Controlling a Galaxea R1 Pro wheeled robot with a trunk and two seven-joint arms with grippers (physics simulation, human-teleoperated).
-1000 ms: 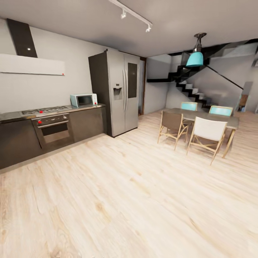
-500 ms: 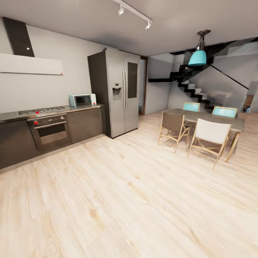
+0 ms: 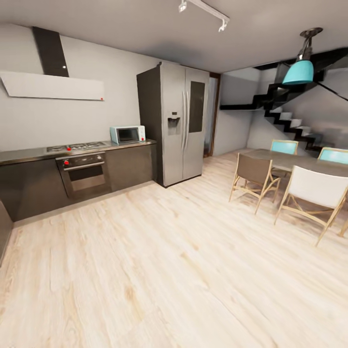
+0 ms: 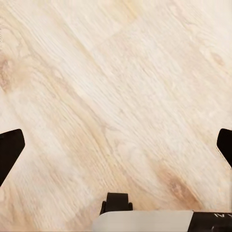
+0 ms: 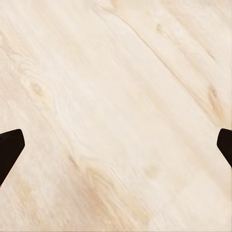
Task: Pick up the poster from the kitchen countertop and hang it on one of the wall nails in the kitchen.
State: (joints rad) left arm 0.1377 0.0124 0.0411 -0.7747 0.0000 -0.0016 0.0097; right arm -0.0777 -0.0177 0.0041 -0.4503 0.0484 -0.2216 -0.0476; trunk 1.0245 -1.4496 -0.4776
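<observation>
Left pincer (image 4: 116,145) and right pincer (image 5: 116,145) spread wide, empty, over wooden floor (image 3: 183,270).

Floor (image 3: 193,270) pale blond wood with tan grain streaks; cabinets (image 3: 130,166) dark grey-brown; fridge (image 3: 186,123) silver with black side; microwave (image 3: 127,134) pale blue; lamp (image 3: 298,72) turquoise; stairs (image 3: 285,108) black; walls (image 3: 106,101) light grey.

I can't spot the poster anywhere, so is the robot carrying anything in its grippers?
Nothing is held. The left gripper and right gripper are both open, with bare wooden floor between the fingers.
</observation>
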